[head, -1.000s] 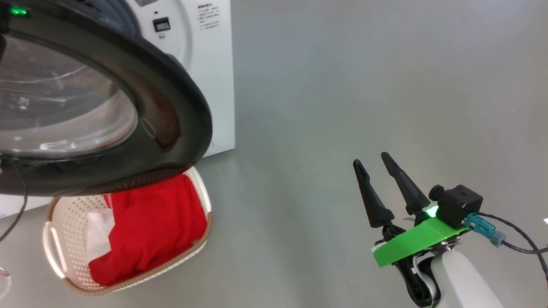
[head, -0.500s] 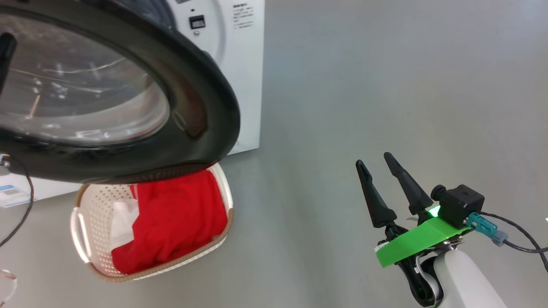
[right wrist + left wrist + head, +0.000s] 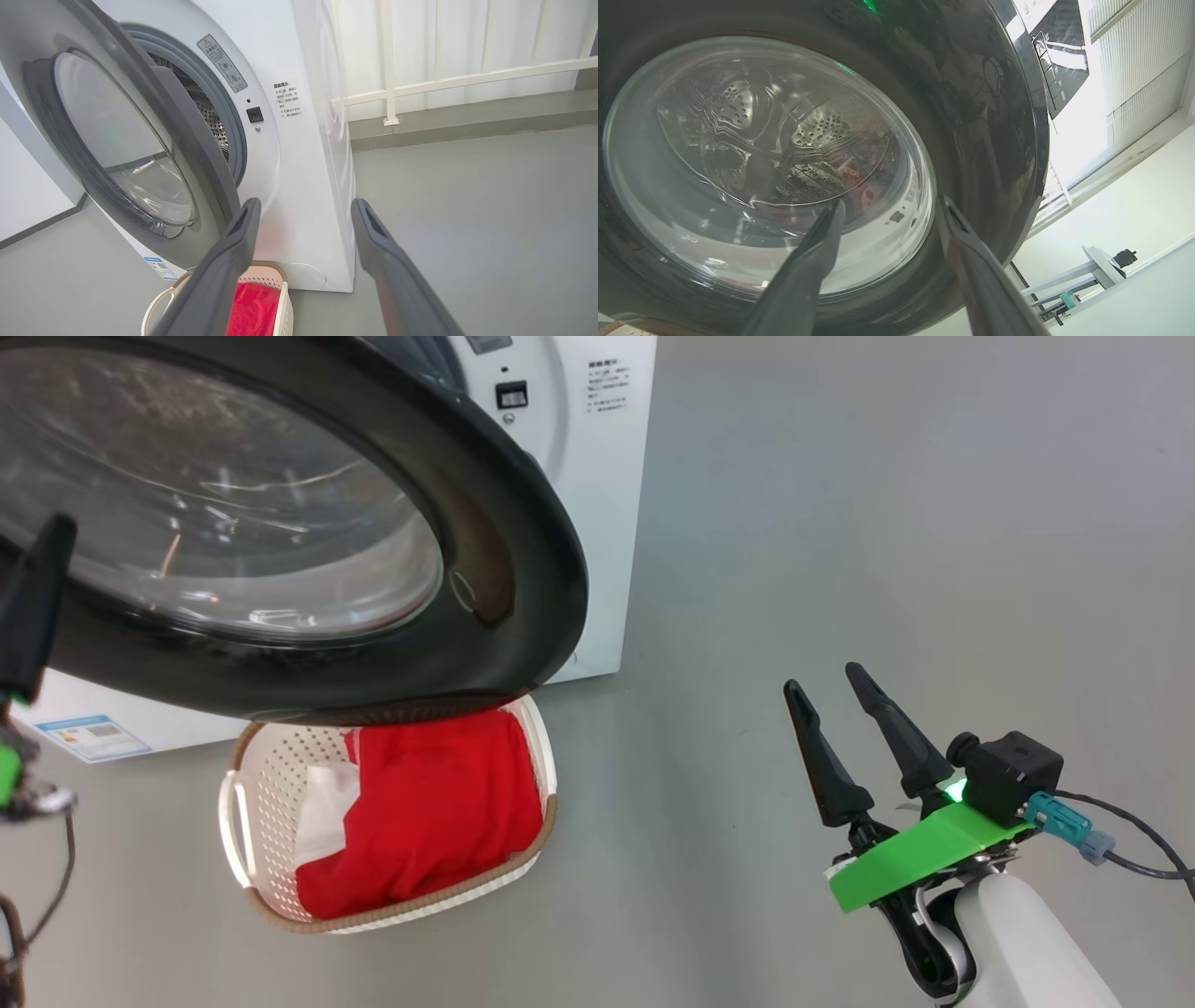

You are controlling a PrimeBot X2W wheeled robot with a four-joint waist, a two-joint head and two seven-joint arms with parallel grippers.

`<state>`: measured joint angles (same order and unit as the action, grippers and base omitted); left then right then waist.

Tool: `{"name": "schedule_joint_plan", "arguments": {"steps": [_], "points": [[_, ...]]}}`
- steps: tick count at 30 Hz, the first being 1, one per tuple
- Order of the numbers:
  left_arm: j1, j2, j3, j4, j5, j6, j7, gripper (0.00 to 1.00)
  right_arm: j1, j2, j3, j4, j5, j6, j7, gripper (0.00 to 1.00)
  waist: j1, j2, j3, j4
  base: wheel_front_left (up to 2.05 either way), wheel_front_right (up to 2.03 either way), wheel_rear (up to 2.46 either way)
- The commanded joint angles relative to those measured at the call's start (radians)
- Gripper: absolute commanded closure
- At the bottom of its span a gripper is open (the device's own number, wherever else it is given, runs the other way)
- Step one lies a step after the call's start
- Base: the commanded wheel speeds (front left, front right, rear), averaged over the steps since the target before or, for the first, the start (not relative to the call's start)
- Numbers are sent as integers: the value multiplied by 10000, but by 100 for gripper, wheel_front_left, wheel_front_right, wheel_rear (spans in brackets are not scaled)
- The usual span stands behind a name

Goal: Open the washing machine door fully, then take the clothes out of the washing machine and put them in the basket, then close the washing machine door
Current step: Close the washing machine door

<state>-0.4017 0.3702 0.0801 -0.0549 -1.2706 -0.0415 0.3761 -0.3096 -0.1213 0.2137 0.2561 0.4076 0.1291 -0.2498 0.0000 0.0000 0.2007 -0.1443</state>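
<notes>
On washing machine (image 3: 308,186): warning-triangle sticker (image 3: 222,63); print too small to read.

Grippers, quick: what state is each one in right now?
Left gripper: open, holding nothing, facing the washing machine door.
Right gripper: open, holding nothing.

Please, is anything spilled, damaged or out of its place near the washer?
Nothing looks spilled or damaged. The clothes lie inside the basket. Only the washing machine door stands ajar, covering the basket's far rim in the head view.
</notes>
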Motion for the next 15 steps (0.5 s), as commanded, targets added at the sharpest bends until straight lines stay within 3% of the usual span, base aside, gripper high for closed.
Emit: {"name": "schedule_joint_plan", "arguments": {"steps": [1,15], "points": [[-31,403,386,-316,177,-147,-106,0,-157,13,220,-207,-65,16,-120,0,0,0,-54,48,0,0,0],[1983,554,-62,-478,3376,-752,-2909,0,-108,-108,328,-151,31,16,-120,0,0,0,-250,169,0,0,0]]}}
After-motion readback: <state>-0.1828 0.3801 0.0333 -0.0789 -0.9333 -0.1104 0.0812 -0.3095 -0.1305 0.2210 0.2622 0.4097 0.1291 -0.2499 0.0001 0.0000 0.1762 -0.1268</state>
